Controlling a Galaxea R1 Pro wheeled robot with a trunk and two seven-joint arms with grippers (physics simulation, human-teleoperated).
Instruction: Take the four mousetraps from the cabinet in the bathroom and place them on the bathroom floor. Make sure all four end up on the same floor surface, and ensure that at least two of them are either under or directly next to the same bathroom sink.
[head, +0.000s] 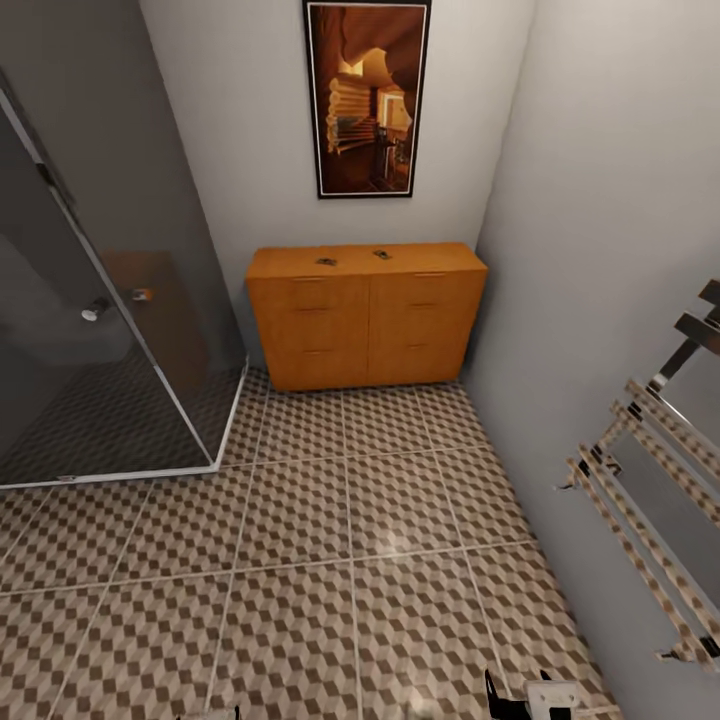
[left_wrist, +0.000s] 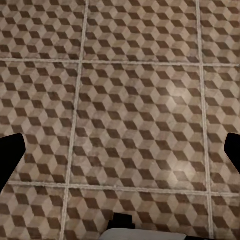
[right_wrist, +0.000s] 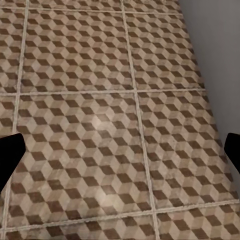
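Ahead of me, well beyond my fingers, the cabinet (head: 366, 315) stands against the far wall: low, wide, orange-brown wood, with 2 columns of drawers and slim wooden bar handles. On its flat top I can make out 2 mousetraps, tiny dark specks against the wood: one mousetrap (head: 326, 262) toward the left of centre, another mousetrap (head: 381, 254) just right of centre, set apart from each other. They are too small from here to tell board from wire.

Between the cabinet and me lies the bathroom floor (head: 300, 520), large square tiles printed in a brown, beige and white cube pattern with pale grout lines.

My left fingers (left_wrist: 120, 155) hang above this tiling, the dark tips at the far edges of the left wrist view, spread wide with nothing between them. My right fingers (right_wrist: 120, 155) are likewise spread wide and bare over the tiles, close to the grey wall (right_wrist: 210, 60) on that side.

Off to my left a glass shower enclosure (head: 100, 300) stands in the corner, a framed picture (head: 366, 97) hangs above the cabinet, and a chrome towel rail (head: 650, 480) is fixed to the right wall.
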